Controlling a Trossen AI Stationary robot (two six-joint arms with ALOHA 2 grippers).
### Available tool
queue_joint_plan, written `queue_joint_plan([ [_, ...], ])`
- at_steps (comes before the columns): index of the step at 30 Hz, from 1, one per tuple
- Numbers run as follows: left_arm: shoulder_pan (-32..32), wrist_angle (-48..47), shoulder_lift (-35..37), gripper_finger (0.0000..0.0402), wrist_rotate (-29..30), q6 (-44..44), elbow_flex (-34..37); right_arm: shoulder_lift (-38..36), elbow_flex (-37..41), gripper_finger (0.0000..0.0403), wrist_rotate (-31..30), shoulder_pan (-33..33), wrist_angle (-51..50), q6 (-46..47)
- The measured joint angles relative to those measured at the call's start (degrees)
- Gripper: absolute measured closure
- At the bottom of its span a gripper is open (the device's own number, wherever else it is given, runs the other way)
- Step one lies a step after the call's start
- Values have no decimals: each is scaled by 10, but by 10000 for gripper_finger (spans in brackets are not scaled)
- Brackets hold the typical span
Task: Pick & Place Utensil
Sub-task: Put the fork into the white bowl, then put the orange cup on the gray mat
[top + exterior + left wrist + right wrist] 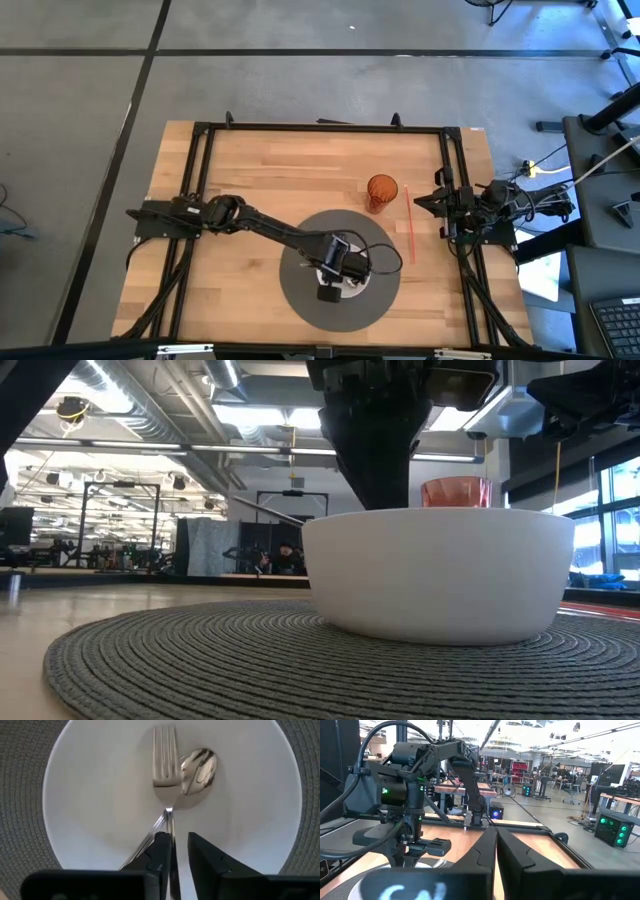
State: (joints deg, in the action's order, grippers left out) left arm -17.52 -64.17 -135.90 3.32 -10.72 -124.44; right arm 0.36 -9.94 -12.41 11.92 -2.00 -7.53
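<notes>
1. Left wrist view: the left gripper hangs straight above the round white bowl, its dark fingers spread a little, with the handle of the shiny metal fork running between them. No pinch shows yet.
2. A shiny metal spoon lies beside the fork in the bowl, their handles crossing near the fingers.
3. The bowl sits on the round grey woven mat near the worktop's front edge, about midway along it.
4. I judge this the grasp step. Next the fingers need to close on the fork handle alone, then lift clear of the spoon.
5. The right gripper waits at the right edge, jaws pressed together, near the orange ribbed tumbler.
</notes>
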Motion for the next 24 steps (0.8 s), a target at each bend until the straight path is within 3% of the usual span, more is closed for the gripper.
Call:
queue_joint_plan([
  [4, 0, -20, 0, 330, -21, 10, -10, 0, 0, 386, 0, 0, 0, 0],
  [8, -3, -96, 6, 330, -16, 17, -69, 0, 0, 386, 0, 0, 0, 0],
  [11, -13, -156, 25, 339, 41, 22, -104, 0, 0, 386, 3, 0, 0, 0],
  [15, -36, -221, 83, 360, 166, 22, -93, 0, 0, 386, 6, 0, -4, 2],
  [20, -78, -237, 218, 397, 330, -52, -9, 0, 0, 386, 6, 0, -7, 8],
  [24, -120, -122, 381, 399, 399, -68, 157, 0, 0, 386, 6, 0, -9, 6],
])
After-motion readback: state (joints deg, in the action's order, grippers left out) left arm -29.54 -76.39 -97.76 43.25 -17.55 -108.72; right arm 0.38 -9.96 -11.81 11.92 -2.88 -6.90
